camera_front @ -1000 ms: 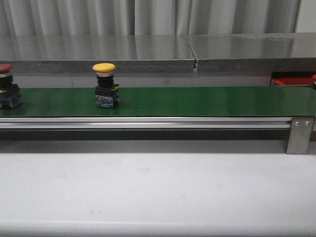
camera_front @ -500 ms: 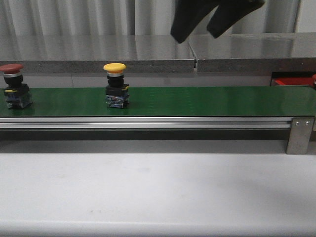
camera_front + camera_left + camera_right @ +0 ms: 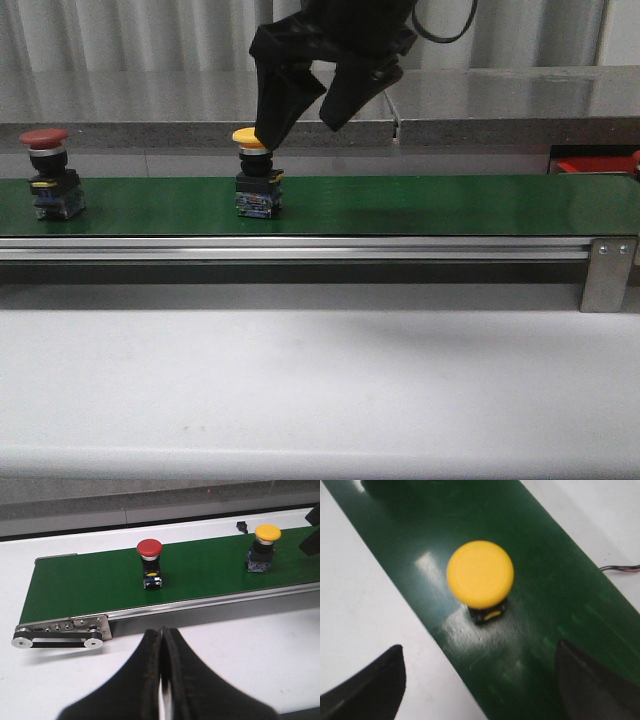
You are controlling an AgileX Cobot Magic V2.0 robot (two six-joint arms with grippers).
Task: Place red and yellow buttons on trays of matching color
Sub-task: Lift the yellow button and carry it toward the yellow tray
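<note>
The yellow button (image 3: 257, 172) stands upright on the green conveyor belt (image 3: 420, 205), with the red button (image 3: 52, 172) further left on the same belt. My right gripper (image 3: 300, 122) hangs open just above the yellow button, one finger tip beside its cap. From the right wrist the yellow cap (image 3: 480, 574) lies ahead of the open right gripper (image 3: 477, 652), untouched. My left gripper (image 3: 162, 634) is shut on nothing over the white table, in front of the red button (image 3: 150, 560) and the yellow button (image 3: 264, 547). A red tray edge (image 3: 592, 164) shows at the belt's right end. The yellow tray is out of view.
A metal rail (image 3: 300, 247) runs along the belt's front, ending in a bracket (image 3: 608, 272) at the right. The white table (image 3: 320, 390) lies in front. A grey ledge (image 3: 480, 110) runs behind the belt. The belt's roller end (image 3: 60, 634) sits near my left gripper.
Both buttons have ridden the belt to the right. My right gripper has come down from the top of the view to just above the yellow button, still open.
</note>
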